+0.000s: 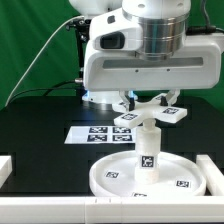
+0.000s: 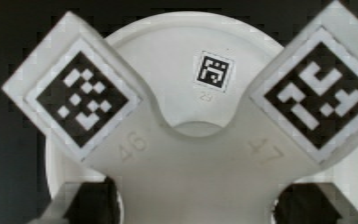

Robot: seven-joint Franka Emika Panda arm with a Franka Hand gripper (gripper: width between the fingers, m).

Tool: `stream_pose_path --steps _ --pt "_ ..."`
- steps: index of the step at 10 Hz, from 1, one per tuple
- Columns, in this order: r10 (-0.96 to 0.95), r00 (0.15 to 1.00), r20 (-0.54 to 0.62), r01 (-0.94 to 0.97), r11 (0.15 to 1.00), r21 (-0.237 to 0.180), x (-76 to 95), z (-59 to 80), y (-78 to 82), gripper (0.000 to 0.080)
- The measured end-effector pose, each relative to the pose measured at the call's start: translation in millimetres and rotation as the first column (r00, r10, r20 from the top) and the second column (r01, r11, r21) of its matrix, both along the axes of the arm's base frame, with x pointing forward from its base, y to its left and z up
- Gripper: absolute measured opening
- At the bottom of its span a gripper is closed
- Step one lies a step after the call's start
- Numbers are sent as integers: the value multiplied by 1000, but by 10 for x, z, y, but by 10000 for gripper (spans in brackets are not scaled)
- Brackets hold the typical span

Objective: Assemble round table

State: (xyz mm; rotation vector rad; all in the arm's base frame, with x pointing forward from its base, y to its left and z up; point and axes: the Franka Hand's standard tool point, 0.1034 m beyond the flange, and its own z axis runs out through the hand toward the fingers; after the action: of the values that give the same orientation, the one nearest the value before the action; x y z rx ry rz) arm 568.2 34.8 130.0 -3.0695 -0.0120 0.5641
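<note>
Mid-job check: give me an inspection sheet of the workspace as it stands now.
Surface: black table; marker board lying flat.
Job's things: round disc with post upright at its middle; cross-shaped piece right above the post, seating unclear.
Clutter: nothing seen.
Grippers: pincer closed on the cross-shaped piece.
Cables: thin dark cable against the backdrop.
Surroundings: white edge rails; green backdrop.

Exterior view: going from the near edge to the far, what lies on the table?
White edge rail, then round disc with the post upright on it, then marker board. The cross-shaped piece is over the post, so left out.
</note>
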Motion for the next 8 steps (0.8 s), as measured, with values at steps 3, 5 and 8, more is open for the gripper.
stream_pose_path --steps 3,5,8 --pt "1 1000 -1 -1 1000 -2 -15 -74 10 432" --pt "3 1000 5 -3 1000 -4 -2 -153 18 432" --pt "-4 1000 6 4 1000 -25 -5 -157 35 432"
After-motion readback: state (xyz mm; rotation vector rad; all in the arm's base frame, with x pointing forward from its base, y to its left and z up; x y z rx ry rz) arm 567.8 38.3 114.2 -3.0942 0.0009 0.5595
